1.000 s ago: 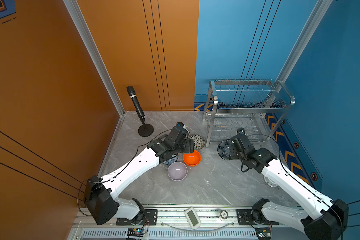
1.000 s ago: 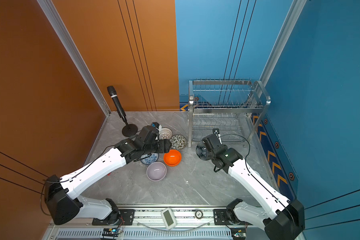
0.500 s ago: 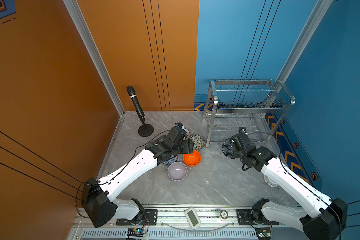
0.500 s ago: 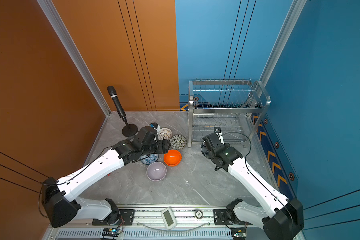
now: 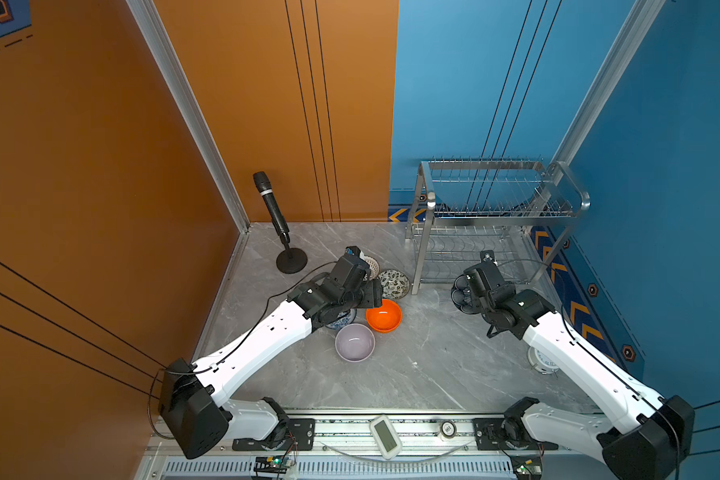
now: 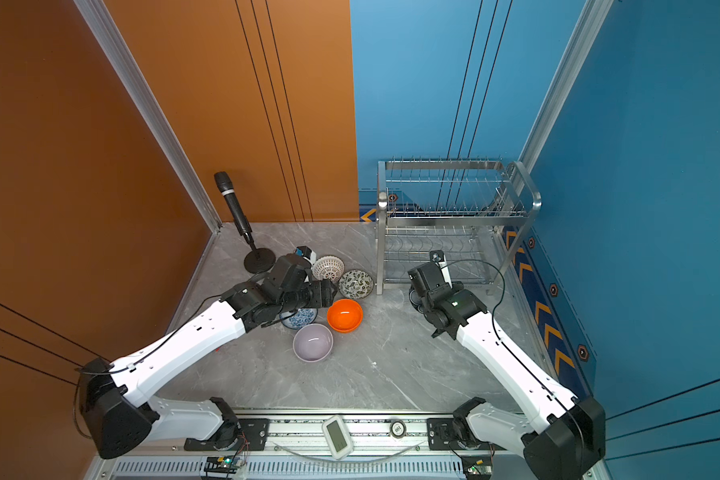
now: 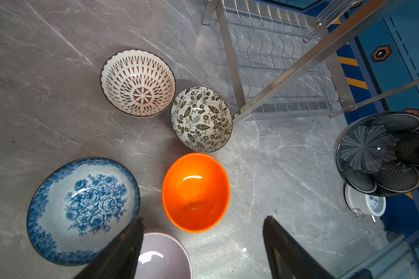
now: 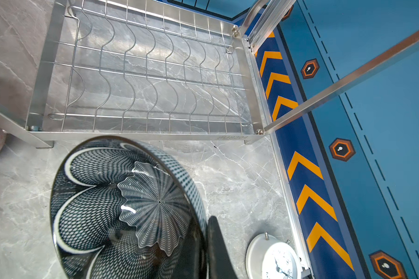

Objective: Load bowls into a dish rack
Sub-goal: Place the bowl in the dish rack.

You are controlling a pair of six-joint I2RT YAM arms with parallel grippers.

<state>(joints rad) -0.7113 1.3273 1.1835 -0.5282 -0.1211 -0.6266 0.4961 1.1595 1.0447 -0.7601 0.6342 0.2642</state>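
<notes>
The right hand (image 8: 203,238) is clenched on the rim of the dark blue petal bowl (image 8: 121,207). It holds the bowl tilted, just in front of the lower tier of the dish rack (image 8: 143,136) and outside of it. The left hand (image 7: 203,219) is released, with its fingers wide apart, and it hovers over the orange bowl (image 7: 195,193) and the lilac bowl (image 7: 162,256). These two stand upright on the grey counter (image 7: 276,157), close to the floral bowl (image 7: 82,210), the lattice bowl (image 7: 138,83) and the leaf bowl (image 7: 201,119). The leaf bowl is just beside a leg of the rack.
</notes>
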